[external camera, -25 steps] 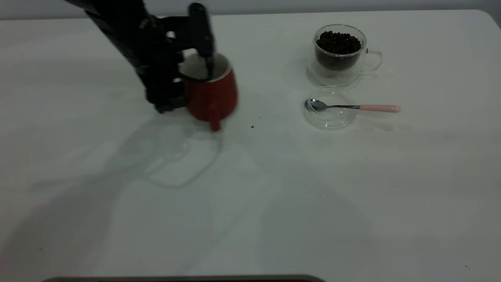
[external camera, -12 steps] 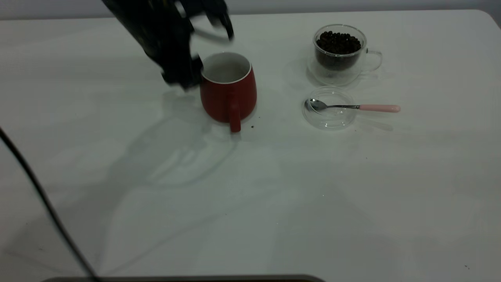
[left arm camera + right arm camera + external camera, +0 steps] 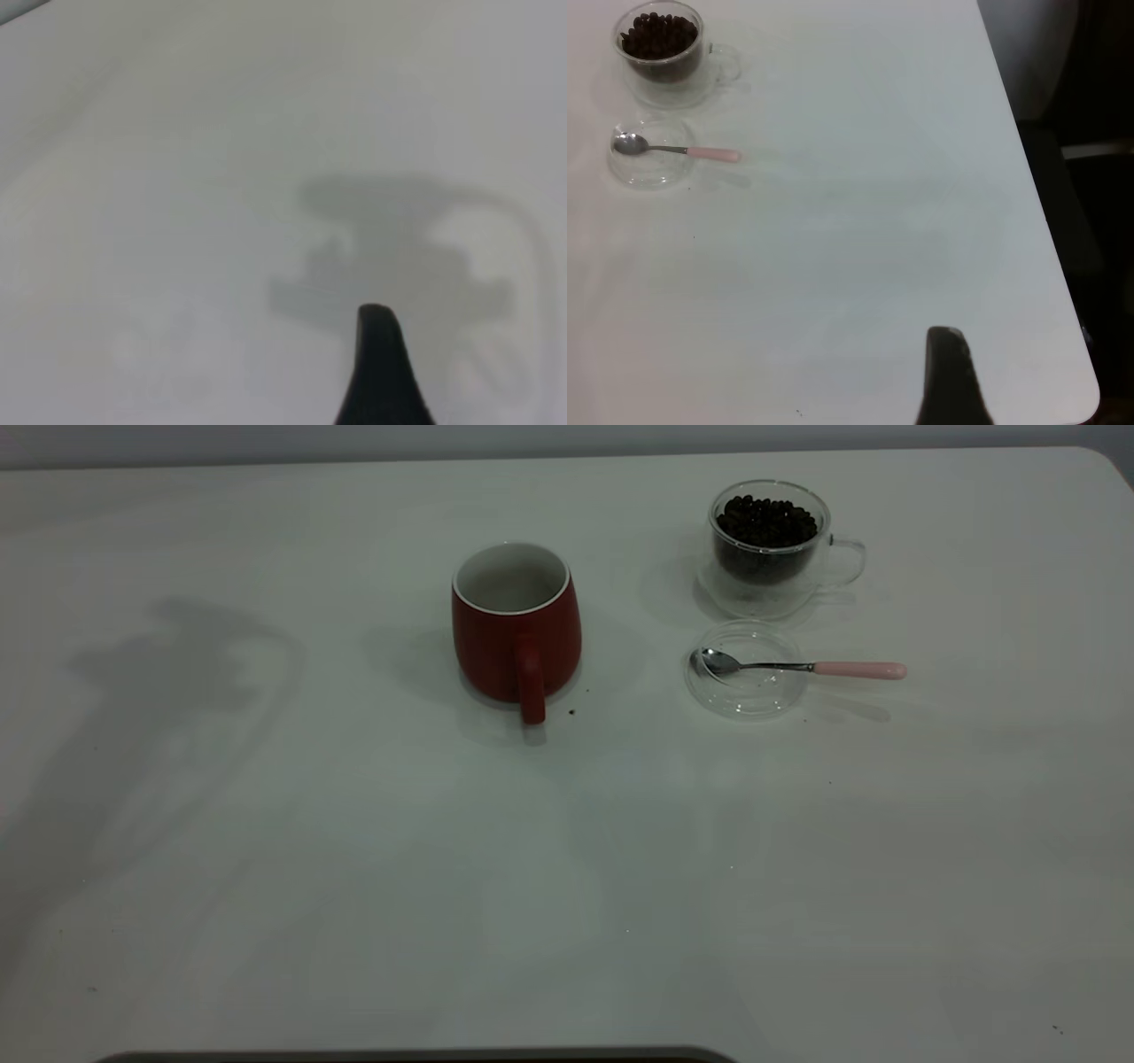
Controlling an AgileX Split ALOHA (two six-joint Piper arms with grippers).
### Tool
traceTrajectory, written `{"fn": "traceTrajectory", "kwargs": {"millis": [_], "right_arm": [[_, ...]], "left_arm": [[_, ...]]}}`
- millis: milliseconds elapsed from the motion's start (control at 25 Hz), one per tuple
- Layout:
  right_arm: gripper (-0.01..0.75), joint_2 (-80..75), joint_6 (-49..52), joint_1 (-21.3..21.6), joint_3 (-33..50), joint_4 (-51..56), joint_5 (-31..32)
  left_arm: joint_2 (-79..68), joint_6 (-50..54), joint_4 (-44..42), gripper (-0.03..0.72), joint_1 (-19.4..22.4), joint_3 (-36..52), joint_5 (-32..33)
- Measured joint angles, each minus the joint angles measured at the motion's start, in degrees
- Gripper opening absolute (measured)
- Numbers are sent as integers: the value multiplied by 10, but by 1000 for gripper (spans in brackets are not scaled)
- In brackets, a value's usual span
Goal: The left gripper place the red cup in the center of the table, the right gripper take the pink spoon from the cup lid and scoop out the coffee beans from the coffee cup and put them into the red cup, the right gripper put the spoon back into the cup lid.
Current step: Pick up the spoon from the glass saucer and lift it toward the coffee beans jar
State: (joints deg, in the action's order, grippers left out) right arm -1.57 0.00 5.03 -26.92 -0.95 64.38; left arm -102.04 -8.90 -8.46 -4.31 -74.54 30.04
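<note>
While neither arm showed in the exterior view, one black fingertip of the left gripper (image 3: pixel 379 372) hung above bare table (image 3: pixel 177 221), touching nothing, its shadow cast beneath; how far it stood open could not be told. A single fingertip of the right gripper (image 3: pixel 950 381) likewise hovered over the table near its outer edge, holding nothing, its opening also impossible to judge. Well away from that gripper lay the spoon (image 3: pixel 678 150), bowl in the lid (image 3: pixel 648 164) and pink handle over the rim, with the coffee cup (image 3: pixel 660 49) of beans (image 3: pixel 658 34) just beyond. The red cup (image 3: pixel 516 624) stood upright mid-table, free of both grippers, handle toward the camera.
</note>
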Motion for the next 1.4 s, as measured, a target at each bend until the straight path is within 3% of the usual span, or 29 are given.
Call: {"fn": "traceTrajectory", "kwargs": {"millis": [240,600,880,1040,1400], "right_arm": [[537,0,0,0,0,0,0],[537,0,0,0,0,0,0],[537,0,0,0,0,0,0],[537,0,0,0,0,0,0],[537,0,0,0,0,0,0]], "left_arm": [[170,26,0,586,44,3,100],[378,26,9,586,46,4,236],[506,30,79,586,46,9,338],[596,28,114,586,46,62,352],[816,28,127,586,33,276,358]]}}
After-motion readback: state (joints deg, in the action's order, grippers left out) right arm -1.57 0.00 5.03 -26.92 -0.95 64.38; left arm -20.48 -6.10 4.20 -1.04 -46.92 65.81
